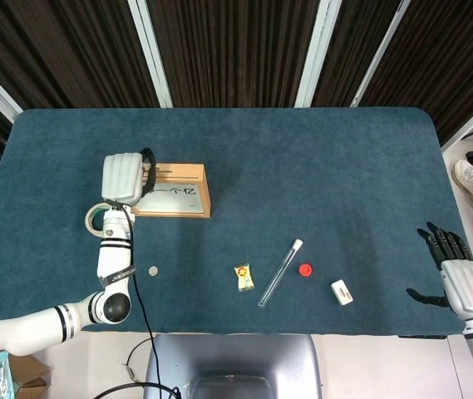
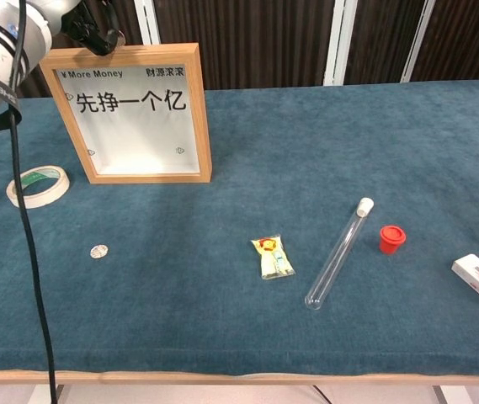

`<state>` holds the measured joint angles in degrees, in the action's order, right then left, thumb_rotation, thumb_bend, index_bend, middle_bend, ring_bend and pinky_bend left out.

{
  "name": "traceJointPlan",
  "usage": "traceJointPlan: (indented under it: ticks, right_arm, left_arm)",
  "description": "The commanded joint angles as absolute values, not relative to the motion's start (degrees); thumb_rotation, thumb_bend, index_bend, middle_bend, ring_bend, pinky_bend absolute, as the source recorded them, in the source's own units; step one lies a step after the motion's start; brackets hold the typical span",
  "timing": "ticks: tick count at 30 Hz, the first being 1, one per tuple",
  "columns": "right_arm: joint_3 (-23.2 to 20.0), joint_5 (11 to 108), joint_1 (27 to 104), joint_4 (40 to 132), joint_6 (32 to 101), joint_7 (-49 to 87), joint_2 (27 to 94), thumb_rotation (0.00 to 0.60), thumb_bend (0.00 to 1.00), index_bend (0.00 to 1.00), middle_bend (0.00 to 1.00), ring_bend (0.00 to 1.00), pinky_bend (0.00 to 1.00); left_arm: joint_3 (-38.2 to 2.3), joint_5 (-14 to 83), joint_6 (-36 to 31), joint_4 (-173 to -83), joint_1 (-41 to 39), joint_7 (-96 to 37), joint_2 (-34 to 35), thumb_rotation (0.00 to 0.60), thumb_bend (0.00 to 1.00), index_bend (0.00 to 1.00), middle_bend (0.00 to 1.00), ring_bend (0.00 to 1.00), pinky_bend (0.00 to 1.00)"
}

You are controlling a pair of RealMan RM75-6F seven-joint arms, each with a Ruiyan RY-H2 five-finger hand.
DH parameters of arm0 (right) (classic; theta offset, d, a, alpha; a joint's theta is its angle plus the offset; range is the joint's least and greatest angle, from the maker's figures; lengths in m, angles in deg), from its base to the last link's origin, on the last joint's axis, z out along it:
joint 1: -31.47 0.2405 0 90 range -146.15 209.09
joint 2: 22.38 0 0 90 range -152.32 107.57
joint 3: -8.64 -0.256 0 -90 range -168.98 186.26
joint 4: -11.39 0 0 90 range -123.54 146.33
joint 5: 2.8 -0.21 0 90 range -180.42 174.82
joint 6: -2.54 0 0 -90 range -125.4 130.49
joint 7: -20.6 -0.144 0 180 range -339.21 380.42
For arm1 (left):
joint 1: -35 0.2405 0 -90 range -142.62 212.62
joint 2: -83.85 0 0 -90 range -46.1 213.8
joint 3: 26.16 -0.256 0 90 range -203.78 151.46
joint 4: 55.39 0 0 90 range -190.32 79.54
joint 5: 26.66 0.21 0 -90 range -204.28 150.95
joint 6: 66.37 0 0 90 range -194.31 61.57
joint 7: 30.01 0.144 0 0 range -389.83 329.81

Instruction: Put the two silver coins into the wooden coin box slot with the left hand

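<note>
Left hand (image 1: 123,178) sits above the left end of the wooden coin box (image 1: 172,190), dark fingers (image 2: 96,35) curled at the slot edge; whether they pinch a coin, cannot tell; one silver coin (image 2: 98,250) lies on the cloth, near side; right hand (image 1: 460,278) far right, fingers spread, holding nothing.

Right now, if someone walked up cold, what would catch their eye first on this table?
Probably the wooden coin box standing upright at the back left, with the left hand poised over its top left corner. Next, the clear tube lying diagonally beside a small red cap at the front right, and one silver coin alone at the front left.
</note>
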<state>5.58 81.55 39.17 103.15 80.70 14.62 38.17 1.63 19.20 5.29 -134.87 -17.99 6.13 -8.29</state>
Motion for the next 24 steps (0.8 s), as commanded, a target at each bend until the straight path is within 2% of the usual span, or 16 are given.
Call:
traceJointPlan:
  ticks: [1, 12, 18, 24]
  right_arm:
    - [5.6, 81.6, 39.2, 103.2, 80.7, 14.5, 38.1, 0.6, 0.12, 0.0, 0.0, 0.0, 0.0]
    - [5.6, 81.6, 39.1, 103.2, 80.8, 14.6, 38.1, 0.6, 0.12, 0.0, 0.0, 0.0, 0.0]
    - [5.6, 81.5, 39.2, 103.3, 80.7, 14.8, 38.1, 0.6, 0.12, 0.0, 0.0, 0.0, 0.0]
    - [5.6, 81.3, 39.2, 103.3, 80.5, 14.9, 38.1, 0.6, 0.12, 0.0, 0.0, 0.0, 0.0]
  left_arm:
    - [1.4, 19.1, 5.4, -134.8, -18.1, 6.3, -8.4, 0.6, 0.45, 0.6, 1.0, 1.0, 1.0]
    - [0.7, 18.5, 5.4, -134.6, -18.4, 6.5, -8.5, 0.6, 0.44, 0.57, 1.0, 1.0, 1.0]
    - [0.3, 18.3, 5.1, -134.8, -18.3, 6.3, -8.1, 0.6, 0.41, 0.41, 1.0, 1.0, 1.0]
    - [-0.1, 18.9, 5.4, -134.9, -18.2, 5.7, -7.9, 0.6, 0.4, 0.35, 1.0, 1.0, 1.0]
